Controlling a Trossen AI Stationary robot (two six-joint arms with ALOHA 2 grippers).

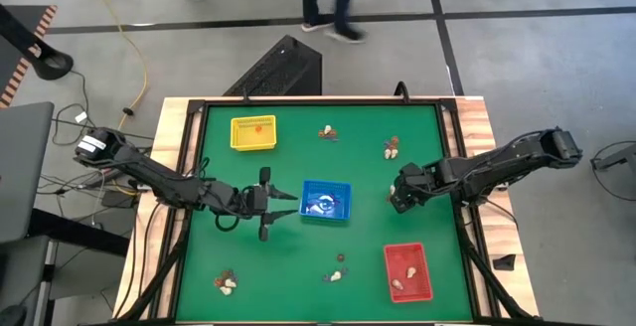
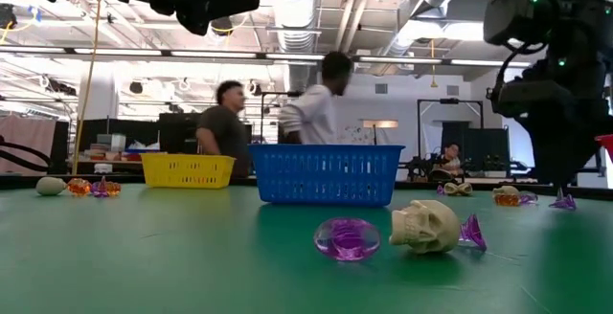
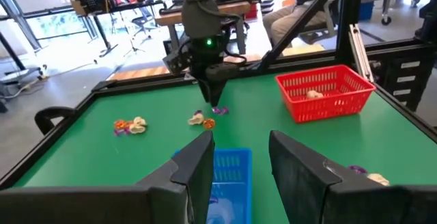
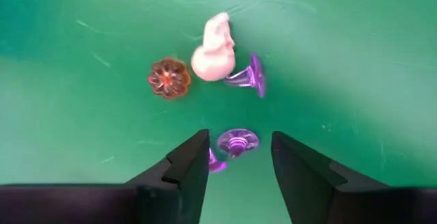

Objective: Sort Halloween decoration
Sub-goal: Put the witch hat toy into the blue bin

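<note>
Small cream, orange and purple trinkets lie in clusters on the green mat: far middle (image 1: 327,132), far right (image 1: 393,147), near middle (image 1: 338,274) and near left (image 1: 228,283). My right gripper (image 1: 397,195) is open. It hangs just on the near side of the far-right cluster. In its wrist view the gripper (image 4: 239,141) has a purple trinket (image 4: 237,142) showing between its fingers, with a cream skull (image 4: 213,50) and an orange pumpkin (image 4: 168,78) beyond. My left gripper (image 1: 266,204) is open beside the blue tray's left end (image 3: 229,166).
The yellow tray (image 1: 235,135) stands at the far left with something orange in it. The blue tray (image 1: 326,184) is in the middle, and the red tray (image 1: 407,247) at the near right holds cream pieces. A raised frame (image 1: 298,100) rims the mat. People stand beyond the far edge (image 2: 316,108).
</note>
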